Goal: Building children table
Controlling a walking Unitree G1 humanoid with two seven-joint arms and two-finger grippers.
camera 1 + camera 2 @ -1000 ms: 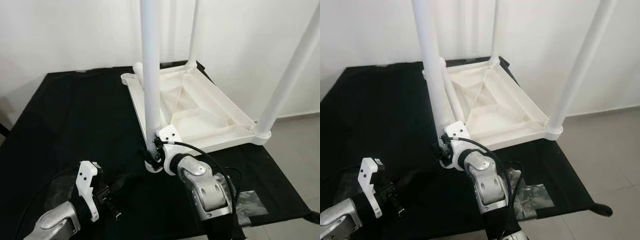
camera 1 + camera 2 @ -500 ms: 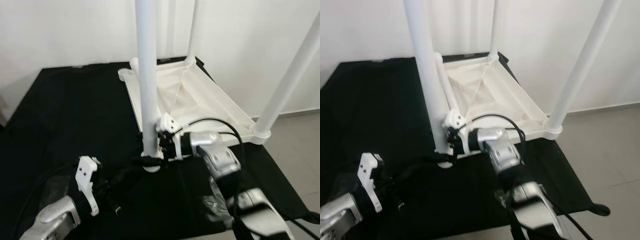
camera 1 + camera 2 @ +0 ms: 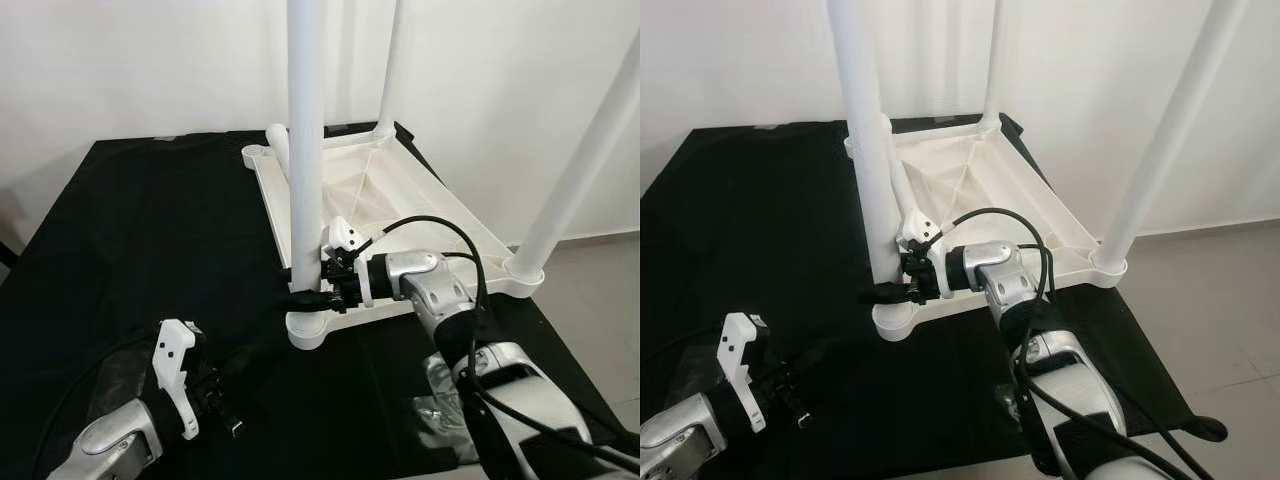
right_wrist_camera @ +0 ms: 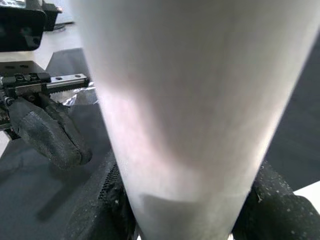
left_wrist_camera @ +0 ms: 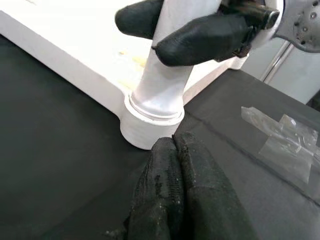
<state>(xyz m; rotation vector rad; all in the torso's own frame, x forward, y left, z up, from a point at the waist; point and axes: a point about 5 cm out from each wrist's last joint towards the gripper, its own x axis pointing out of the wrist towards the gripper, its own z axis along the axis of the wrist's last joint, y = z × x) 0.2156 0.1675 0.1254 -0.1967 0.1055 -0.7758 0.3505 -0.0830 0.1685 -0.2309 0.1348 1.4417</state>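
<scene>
Setting: white wall behind a counter draped in black cloth, grey tiled floor to its right.
Table: white plastic children's table top lies upside down on the counter, its ribbed underside facing up, towards the counter's right side.
Legs: white round plastic legs stand up from its corners; the near-left leg rises from a round corner socket, with another leg at the near-right corner and a thinner-looking one at the far corner.
Right gripper: right gripper reaches in from the right, low on the near-left leg just above the socket; its jaws are clamped on that leg, one black finger on each side.
Left gripper: left gripper hovers over the black cloth just before the socket, apart from it, jaws pressed together and holding nothing.
Other: crumpled clear plastic wrap lies on the cloth near the counter's front right.
</scene>
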